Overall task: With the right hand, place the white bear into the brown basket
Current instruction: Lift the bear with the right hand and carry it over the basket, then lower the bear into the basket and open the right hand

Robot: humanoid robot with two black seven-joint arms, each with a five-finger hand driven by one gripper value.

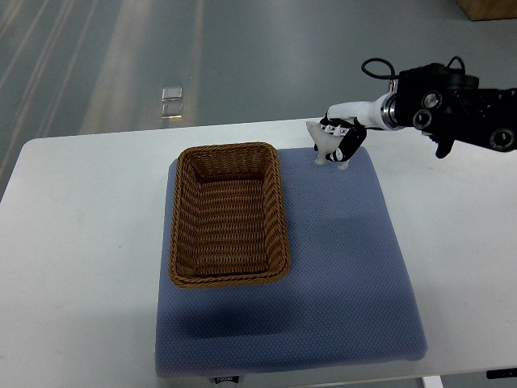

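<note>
- Nearest the camera: the front edge of a blue mat [339,275], with a small dark label [227,378] poking out just under it at the bench [81,267] edge.
- Right robot hand [341,137]: enters from the picture's right edge on a black-and-white arm [452,105], with a black cable looped above the wrist. The fingers [349,144] are curled downward around the white bear.
- White bear [325,145]: directly under and between the fingers of the right robot hand, at the mat's far right corner. Part of it shows on the left of the fingers and the feet show below them. Fingers appear closed on it; whether the feet touch the mat or hang just above it cannot be told from this view.
- Brown basket [229,279]: rectangular wicker, open side up, on the left half of the mat, long axis running away from the camera. Nothing visible inside it. It lies to the left of the robot hand and the bear, apart from both, with bare mat between.
- Mat lies on the white bench and carries the basket.
- Farther out: grey floor [242,56] beyond the bench, with a small clear object [171,101] lying on it.
</note>
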